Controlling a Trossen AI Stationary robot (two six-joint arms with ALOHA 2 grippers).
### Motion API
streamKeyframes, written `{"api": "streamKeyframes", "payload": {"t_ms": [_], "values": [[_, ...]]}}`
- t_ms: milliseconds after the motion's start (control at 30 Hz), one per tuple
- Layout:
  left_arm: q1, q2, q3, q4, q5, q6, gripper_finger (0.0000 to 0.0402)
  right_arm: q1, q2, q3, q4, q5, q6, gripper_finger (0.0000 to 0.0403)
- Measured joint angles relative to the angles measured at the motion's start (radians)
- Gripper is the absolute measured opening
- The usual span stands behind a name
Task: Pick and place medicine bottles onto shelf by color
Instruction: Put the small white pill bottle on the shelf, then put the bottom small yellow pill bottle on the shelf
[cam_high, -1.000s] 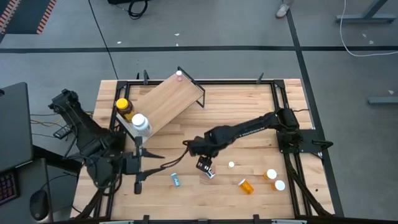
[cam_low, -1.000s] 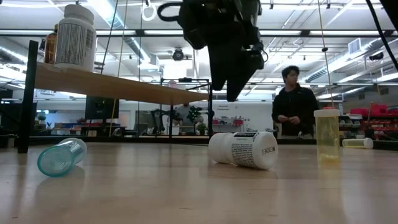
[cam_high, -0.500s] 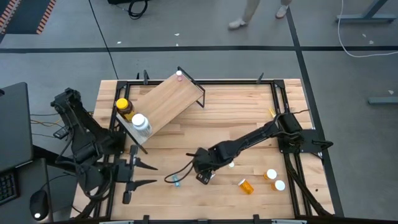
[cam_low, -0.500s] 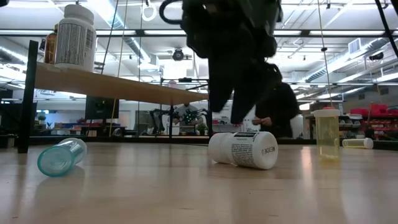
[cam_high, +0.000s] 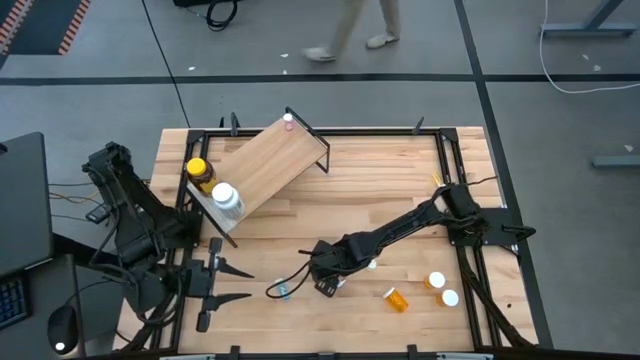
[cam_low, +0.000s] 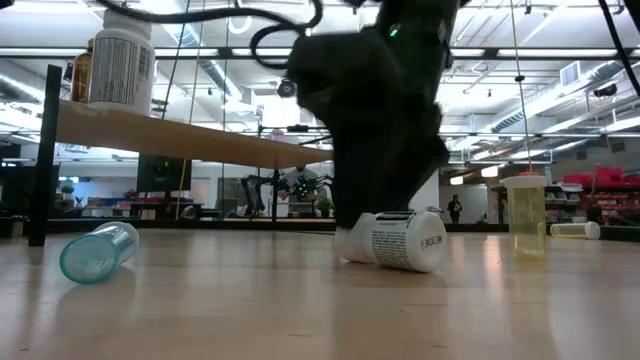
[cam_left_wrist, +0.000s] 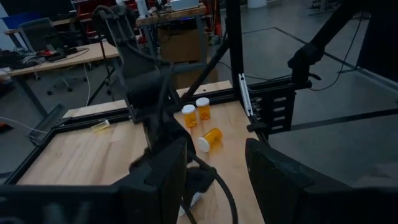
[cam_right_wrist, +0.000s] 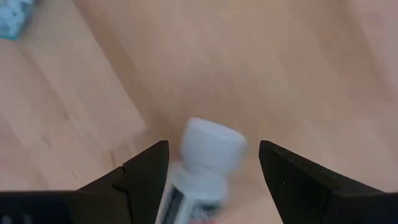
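A small white bottle with a white cap lies on its side on the tabletop; it also shows in the low view. My right gripper is open and low over it, one finger on either side of the cap end, apart from it. A teal vial lies on its side just left of it. The plywood shelf carries an amber jar with a yellow lid, a white-capped clear bottle and a tiny vial. My left gripper is open and empty at the near left.
Orange vials with white caps stand and lie at the near right. A tiny white vial sits beside my right arm. The black frame rims the table. A person walks on the floor beyond.
My right gripper has gone down and a little toward the table's near edge, and its open fingers now stand around the lying white bottle. My left arm has drawn back toward the near left corner. The bottles have stayed where they were.
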Motion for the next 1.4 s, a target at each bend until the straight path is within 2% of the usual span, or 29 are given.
{"api": "streamKeyframes", "payload": {"t_ms": [400, 700, 833, 967, 1167, 1300, 1400], "values": [[0.001, 0.0, 0.0, -0.003, -0.001, -0.023, 0.0172, -0.021, 0.018, 0.001, -0.011, -0.015, -0.02, 0.0254], [0.001, 0.0, 0.0, -0.007, -0.001, -0.05, 0.0172, -0.021, 0.021, 0.001, -0.049, -0.11, -0.089, 0.0232], [0.001, 0.0, 0.0, -0.007, -0.002, -0.05, 0.0172, -0.021, 0.02, 0.026, -0.127, -0.125, -0.111, 0.0232], [0.001, 0.0, 0.0, -0.008, -0.002, -0.055, 0.0172, -0.018, 0.018, 0.115, -0.262, -0.123, -0.219, 0.0232], [0.001, 0.0, 0.0, -0.028, -0.002, -0.077, 0.0172, 0.013, 0.014, 0.309, -0.501, -0.041, -0.193, 0.0232], [0.001, 0.0, 0.0, -0.055, -0.002, -0.105, 0.0172, 0.075, 0.013, 0.388, -0.658, 0.1, -0.075, 0.0232], [0.001, 0.0, 0.0, -0.059, -0.001, -0.108, 0.0172, 0.14, 0.014, 0.393, -0.685, 0.201, -0.01, 0.0232]]}}
